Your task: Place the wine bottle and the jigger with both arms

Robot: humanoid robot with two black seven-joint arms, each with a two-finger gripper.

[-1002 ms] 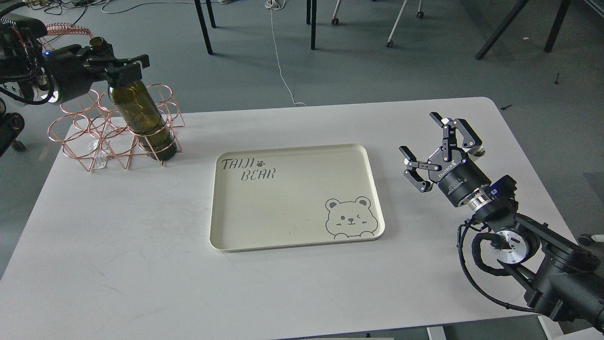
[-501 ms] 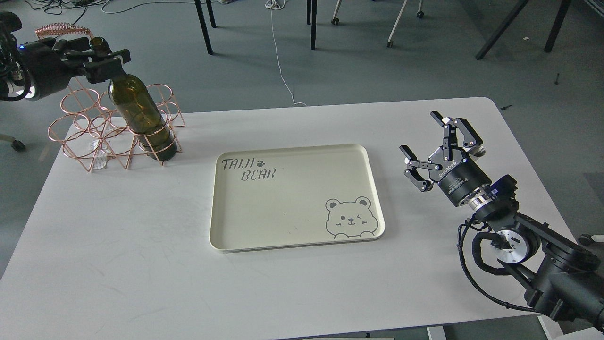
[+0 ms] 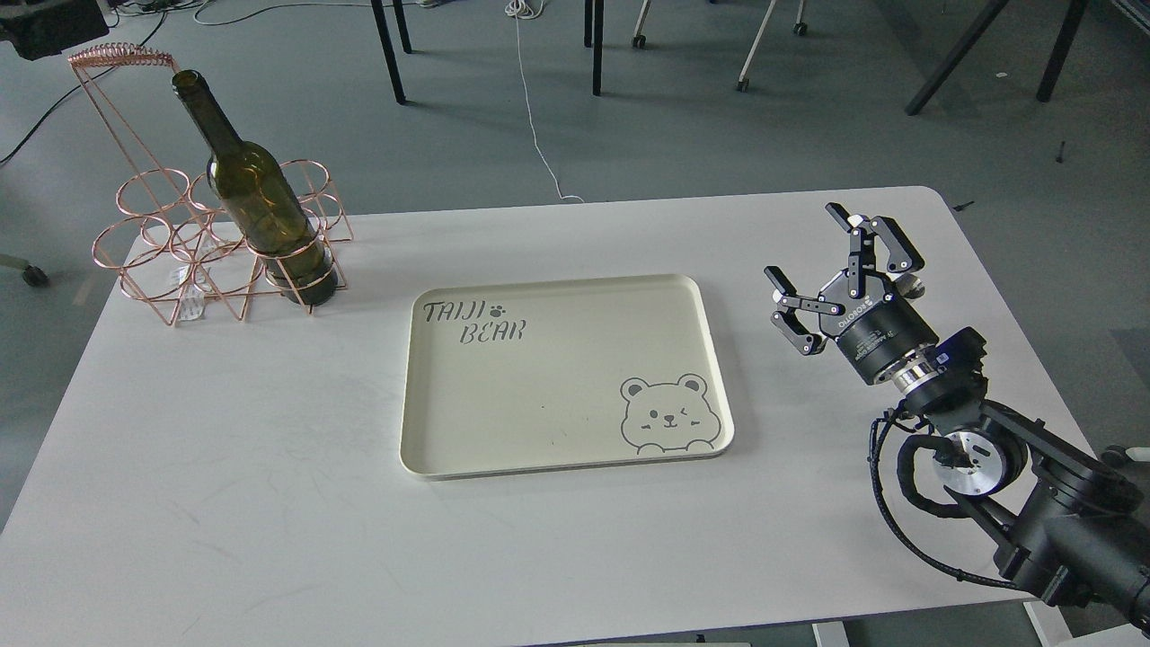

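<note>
The wine bottle (image 3: pixel 260 211) stands upright in a ring of the copper wire rack (image 3: pixel 153 252) at the table's far left, with nothing holding it. Of my left arm only a dark piece (image 3: pixel 49 22) shows at the top left corner, well clear of the bottle; its fingers cannot be made out. My right gripper (image 3: pixel 840 270) is open and empty above the table's right side, fingers pointing away from me. A small silver part of the jigger (image 3: pixel 912 288) shows just behind its right fingers; the rest is hidden.
A cream tray (image 3: pixel 422 449) printed with a bear and "TAIJI BEAR" lies at the table's middle with nothing in it. The white table (image 3: pixel 225 467) ends close behind the rack. Chair and table legs stand on the floor beyond.
My left gripper has let go of the bottle's neck and drawn back up and left, almost out of view. The bottle stays in the rack. My right gripper has shifted slightly right.
</note>
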